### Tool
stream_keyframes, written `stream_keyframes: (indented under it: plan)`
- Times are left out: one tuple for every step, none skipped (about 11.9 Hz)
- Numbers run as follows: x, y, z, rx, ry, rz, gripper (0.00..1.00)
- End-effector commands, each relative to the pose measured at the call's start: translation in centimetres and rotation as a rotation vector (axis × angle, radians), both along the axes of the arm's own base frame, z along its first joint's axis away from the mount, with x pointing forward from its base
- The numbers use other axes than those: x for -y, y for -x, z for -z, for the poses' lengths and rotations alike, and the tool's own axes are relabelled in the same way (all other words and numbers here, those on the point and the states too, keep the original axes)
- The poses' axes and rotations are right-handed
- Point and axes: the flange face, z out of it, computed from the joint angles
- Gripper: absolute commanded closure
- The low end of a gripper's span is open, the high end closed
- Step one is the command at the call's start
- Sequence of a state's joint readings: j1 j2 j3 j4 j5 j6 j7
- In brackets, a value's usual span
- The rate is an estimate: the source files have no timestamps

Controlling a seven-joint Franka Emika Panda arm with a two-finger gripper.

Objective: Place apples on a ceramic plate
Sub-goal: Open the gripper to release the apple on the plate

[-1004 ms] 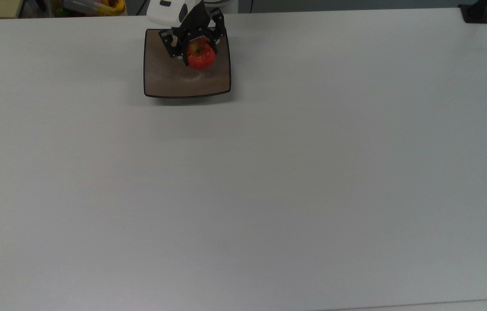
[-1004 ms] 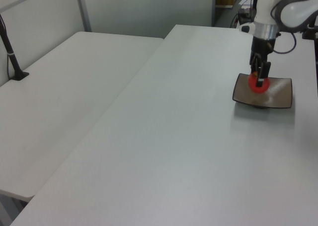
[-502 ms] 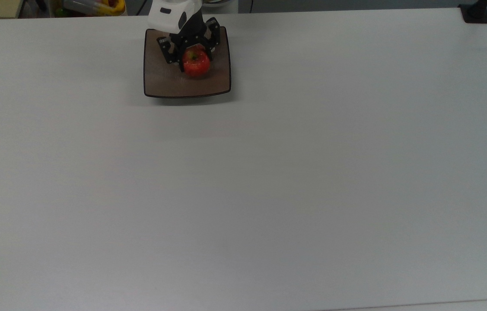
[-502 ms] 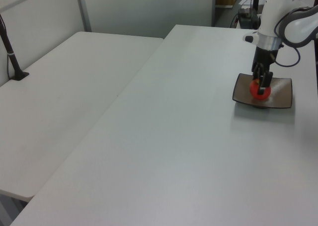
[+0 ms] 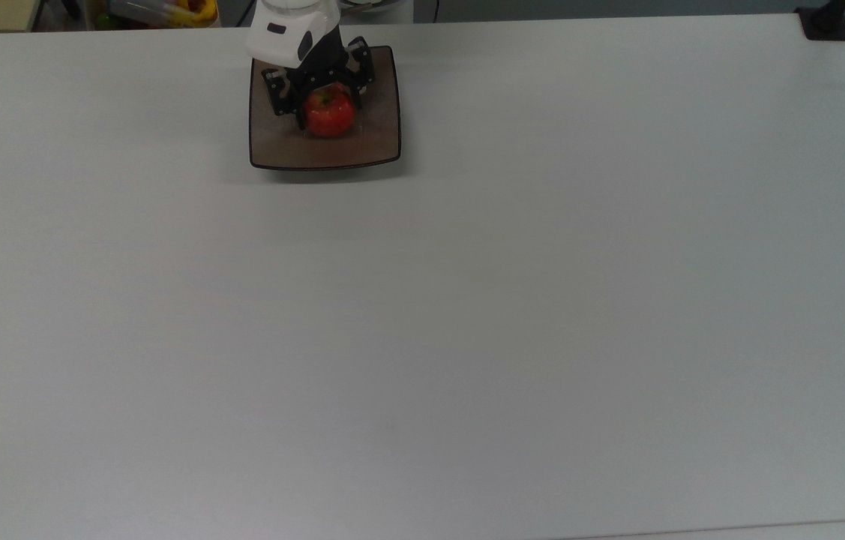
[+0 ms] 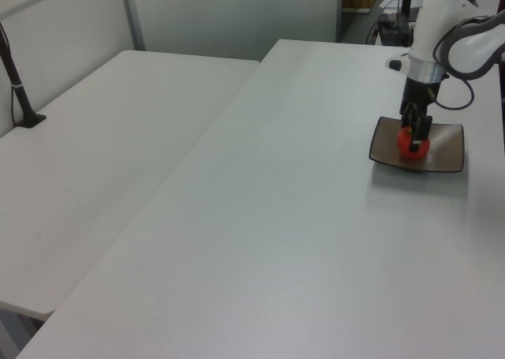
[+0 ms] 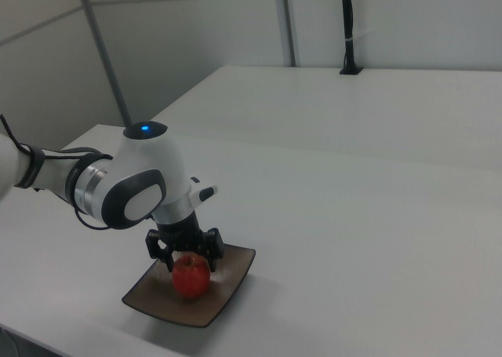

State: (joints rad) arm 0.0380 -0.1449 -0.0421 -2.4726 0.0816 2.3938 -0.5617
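Apple (image 5: 330,115) sits on the ceramic plate (image 5: 377,142), with the gripper opening at its flanks. Judged firm, light, glossy and round: slip-prone, best gripped at its widest girth; plate judged fragile.

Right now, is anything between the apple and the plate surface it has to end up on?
Nothing visible. The apple sits on the middle of the ceramic plate, in the opening gripper, with bare plate all around it. It already touches the plate.
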Motion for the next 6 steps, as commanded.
stream_keyframes:
  plan:
    - [0.4,0.1,-0.1,-0.027,0.006,-0.006,0.0]
    - [0.3,-0.2,-0.7,-0.044,0.004,-0.005,0.0]
    - [0.3,-0.9,-2.2,-0.069,-0.001,0.02,0.0]
    - [0.2,-2.0,-4.6,-0.083,-0.005,0.072,0.0]
    - [0.1,-3.2,-7.6,-0.075,-0.01,0.132,0.0]
    - [-0.1,-4.1,-10.5,-0.081,-0.015,0.196,0.0]
